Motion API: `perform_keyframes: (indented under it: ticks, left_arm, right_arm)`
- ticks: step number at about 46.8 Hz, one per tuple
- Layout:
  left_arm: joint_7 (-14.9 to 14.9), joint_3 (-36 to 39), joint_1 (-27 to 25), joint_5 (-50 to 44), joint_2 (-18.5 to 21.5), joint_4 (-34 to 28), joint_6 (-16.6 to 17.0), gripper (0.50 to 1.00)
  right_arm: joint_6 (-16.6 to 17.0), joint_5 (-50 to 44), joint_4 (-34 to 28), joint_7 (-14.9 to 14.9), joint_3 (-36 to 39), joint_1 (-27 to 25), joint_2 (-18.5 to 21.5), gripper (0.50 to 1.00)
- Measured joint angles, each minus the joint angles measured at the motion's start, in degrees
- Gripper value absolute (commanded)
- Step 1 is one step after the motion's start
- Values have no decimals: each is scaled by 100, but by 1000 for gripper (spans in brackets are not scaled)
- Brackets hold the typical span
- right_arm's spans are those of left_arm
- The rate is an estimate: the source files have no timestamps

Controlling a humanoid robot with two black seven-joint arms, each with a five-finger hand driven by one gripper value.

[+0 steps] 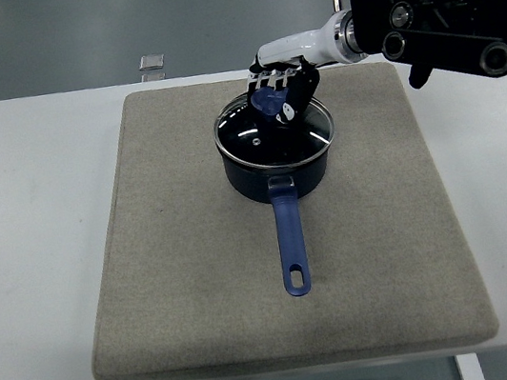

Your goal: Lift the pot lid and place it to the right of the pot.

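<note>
Blue pot [278,165] sits upper centre of frame on a beige mat [201,285] over the white tabletop [29,235]. Right hand [283,95] fingers pinching the blue knob [268,102] of the glass lid [269,134], lid on the pot.

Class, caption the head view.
Right hand grips the blue knob of the glass lid on the blue pot.

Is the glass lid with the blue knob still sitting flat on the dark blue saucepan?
No, the glass lid is tipped. The right hand grips its blue knob, and the lid's rim overhangs the saucepan on the right.
</note>
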Motion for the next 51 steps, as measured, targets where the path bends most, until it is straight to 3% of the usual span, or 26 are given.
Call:
perform_keyframes:
  ticks: [14,29,51]
  left_arm:
    - [0,0,0,1,0,0,0,1000]
    - [0,0,-1,-3,0,0,0,1000]
    - [0,0,0,2,0,0,0,1000]
  right_arm:
    - [-6,10,-12,1,22,20,-44,611]
    - [5,69,-6,2,-4,263,-283,515]
    - [31,38,-55,0,-84,266,-617,500]
